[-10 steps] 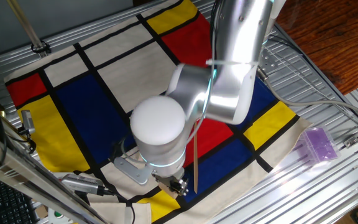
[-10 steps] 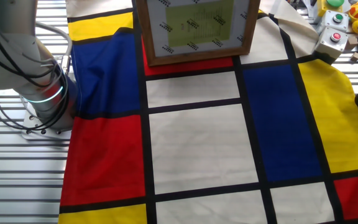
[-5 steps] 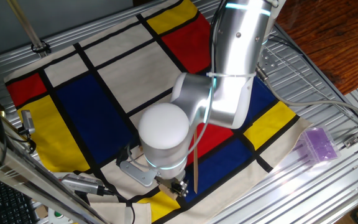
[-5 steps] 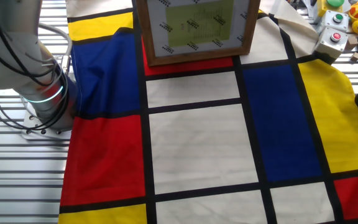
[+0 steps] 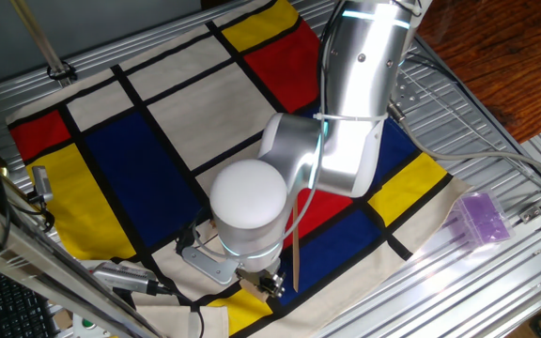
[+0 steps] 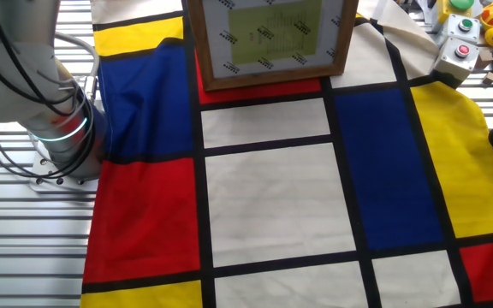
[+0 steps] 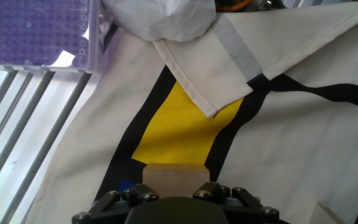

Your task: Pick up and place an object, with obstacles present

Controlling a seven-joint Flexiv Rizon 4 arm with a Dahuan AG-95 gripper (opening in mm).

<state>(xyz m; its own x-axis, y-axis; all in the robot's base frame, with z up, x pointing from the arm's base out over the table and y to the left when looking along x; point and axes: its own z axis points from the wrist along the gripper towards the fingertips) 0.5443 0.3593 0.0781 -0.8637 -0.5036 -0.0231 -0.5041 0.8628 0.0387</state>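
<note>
The hand view shows the small tan wooden block (image 7: pixel 174 174): it sits at the bottom edge, right against the end effector (image 7: pixel 178 194), over a yellow panel of the cloth (image 7: pixel 303 143). The fingertips are out of sight below the housing, so I cannot tell whether they are clamped on the block or apart. Farther up that view, a folded cloth corner lies across the yellow, and one purple translucent box (image 7: pixel 39 34) stands at the top left on the slatted metal counter (image 7: pixel 17 124).

One fixed view shows the arm (image 5: pixel 346 122) bent low over the near cloth edge, partly hiding the block, with one narrow stick (image 5: pixel 297 246) lying just beside the wrist and the purple box well apart at right.

The other fixed view shows the arm's base (image 6: pixel 58 141) and one wooden-framed board (image 6: pixel 272 38) at the far end.
</note>
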